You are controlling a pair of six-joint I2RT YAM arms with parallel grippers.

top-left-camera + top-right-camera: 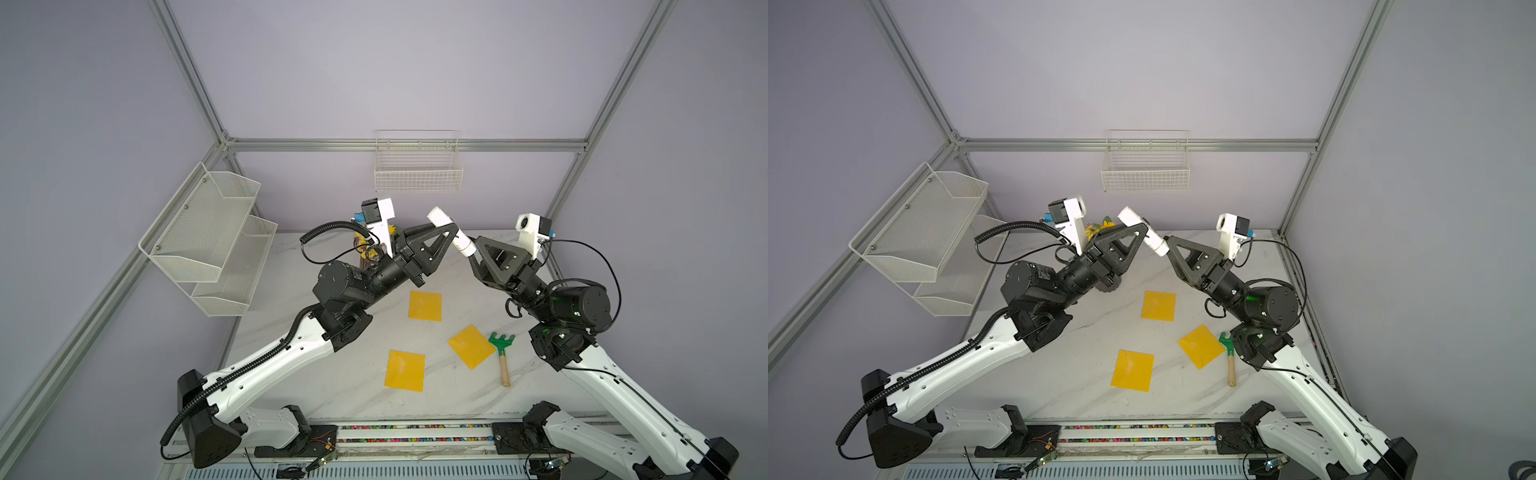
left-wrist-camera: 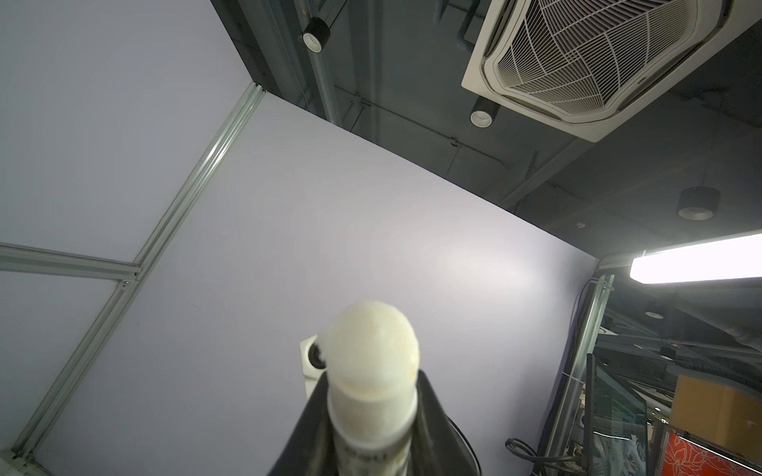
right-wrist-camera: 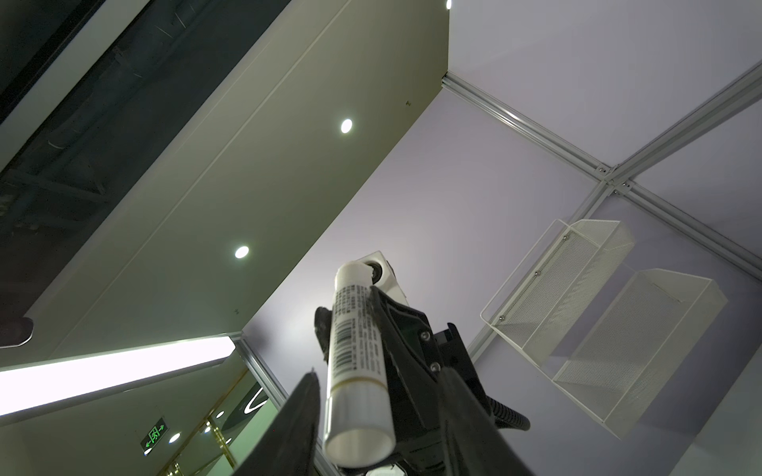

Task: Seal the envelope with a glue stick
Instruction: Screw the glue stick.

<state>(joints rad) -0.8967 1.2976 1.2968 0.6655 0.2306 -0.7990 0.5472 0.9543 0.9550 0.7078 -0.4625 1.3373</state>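
The glue stick (image 1: 440, 218) (image 1: 1128, 216) is a white cylinder with a dark-printed label (image 3: 354, 329), held slanting in mid-air above the back of the table. My left gripper (image 1: 451, 232) (image 2: 373, 412) is shut on its middle. Its rounded end (image 2: 373, 350) points up past that gripper's fingers. My right gripper (image 1: 471, 251) (image 3: 379, 383) is open, its jaws standing either side of the stick's flat lower end with a visible gap. Three yellow square envelopes (image 1: 424, 306) (image 1: 471, 345) (image 1: 405, 370) lie flat on the marble table below, untouched.
A green rake (image 1: 500, 349) with a wooden handle lies beside the right envelope, near my right arm. A wire basket (image 1: 417, 166) hangs on the back wall and a mesh shelf (image 1: 208, 232) on the left wall. Yellow items (image 1: 365, 249) sit behind my left wrist.
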